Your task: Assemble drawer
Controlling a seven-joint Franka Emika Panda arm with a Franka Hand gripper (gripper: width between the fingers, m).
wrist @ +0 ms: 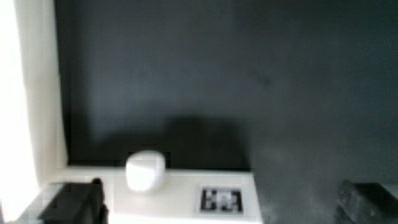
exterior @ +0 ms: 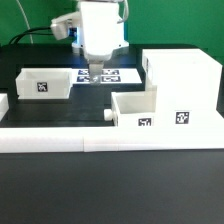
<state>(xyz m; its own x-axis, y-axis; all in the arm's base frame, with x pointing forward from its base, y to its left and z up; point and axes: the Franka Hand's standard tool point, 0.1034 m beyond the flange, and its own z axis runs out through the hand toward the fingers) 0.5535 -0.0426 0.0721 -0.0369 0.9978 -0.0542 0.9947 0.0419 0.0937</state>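
Exterior and wrist views, drawer parts loose on the table [exterior: 30, 190]. Left: one tray [exterior: 45, 86], open top up, a tag on its near wall. Centre, far: the gripper [exterior: 97, 70] hangs above the dark table, nearer than the marker board [exterior: 112, 74], touching nothing. In the wrist view its fingers [wrist: 71, 203] stand spread wide with dark table between them, and there too a knob [wrist: 146, 170] shows beside a tag [wrist: 222, 198] on a white face; which tray this is cannot be told. Centre right, near: the second tray [exterior: 128, 118], its knob [exterior: 107, 116] pointing left, partly slid out of the case [exterior: 185, 80] at far right. The rail [exterior: 100, 138] runs along the near edge.

The step in hand appears to be the approach to a tray. It is best done by lowering straight down so that the fingers straddle one thin wall, closing squarely and keeping the tray level, knob outward, for entry into the case. The case's opening does not show here.

No brand or legible writing appears; the only markings are black-and-white square tags.
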